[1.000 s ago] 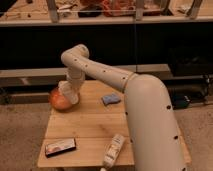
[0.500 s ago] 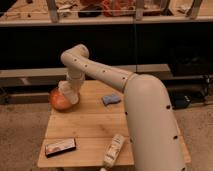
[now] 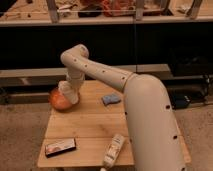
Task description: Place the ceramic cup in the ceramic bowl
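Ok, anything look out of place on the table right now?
The white bottle lies on its side at the table's front edge. The ceramic bowl sits close to the far left corner, with the hand right over it.

Glossy ceramic bowl (image 3: 57, 103) beneath tool (image 3: 68, 93); wooden table (image 3: 95, 126)

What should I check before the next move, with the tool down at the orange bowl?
1. Tool over the ceramic bowl: ok, it sits at the bowl's top.
2. Ceramic cup in sight: cannot tell, the tool and wrist cover that spot.
3. Bowl upright on the table: ok, at the far left corner.
4. Bowl's margin from the table edge: little or none, on the left side.
5. Blue-grey cloth apart from the bowl: ok.
6. White bottle and dark box away from the tool: ok, both lie at the near edge.
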Action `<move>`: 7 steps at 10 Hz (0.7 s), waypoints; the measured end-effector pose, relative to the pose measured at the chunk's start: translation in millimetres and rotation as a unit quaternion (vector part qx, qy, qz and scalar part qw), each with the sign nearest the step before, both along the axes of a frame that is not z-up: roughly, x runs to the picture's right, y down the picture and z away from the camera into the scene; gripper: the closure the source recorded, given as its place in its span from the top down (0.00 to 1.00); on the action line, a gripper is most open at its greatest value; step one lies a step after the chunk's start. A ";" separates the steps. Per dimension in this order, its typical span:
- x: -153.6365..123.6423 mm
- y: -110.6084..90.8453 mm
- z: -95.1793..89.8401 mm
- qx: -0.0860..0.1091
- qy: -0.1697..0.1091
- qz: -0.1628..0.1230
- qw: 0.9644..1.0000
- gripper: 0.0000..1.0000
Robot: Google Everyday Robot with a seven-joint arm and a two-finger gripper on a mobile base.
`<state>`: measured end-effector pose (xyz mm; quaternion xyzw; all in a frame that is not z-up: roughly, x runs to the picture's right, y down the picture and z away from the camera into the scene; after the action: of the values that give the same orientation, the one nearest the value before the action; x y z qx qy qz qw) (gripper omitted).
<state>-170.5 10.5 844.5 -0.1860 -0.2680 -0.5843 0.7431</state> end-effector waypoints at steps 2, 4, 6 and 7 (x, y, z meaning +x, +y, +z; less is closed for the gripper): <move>-0.2 0.0 0.3 0.001 0.000 -0.001 1.000 0.25; -0.2 -0.2 0.8 0.002 0.000 -0.002 1.000 0.25; -0.5 -0.3 1.4 0.003 -0.001 -0.003 1.000 0.25; -0.6 -0.5 1.5 0.003 -0.001 -0.004 1.000 0.28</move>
<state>-171.1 10.0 846.0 -0.1841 -0.2663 -0.5880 0.7413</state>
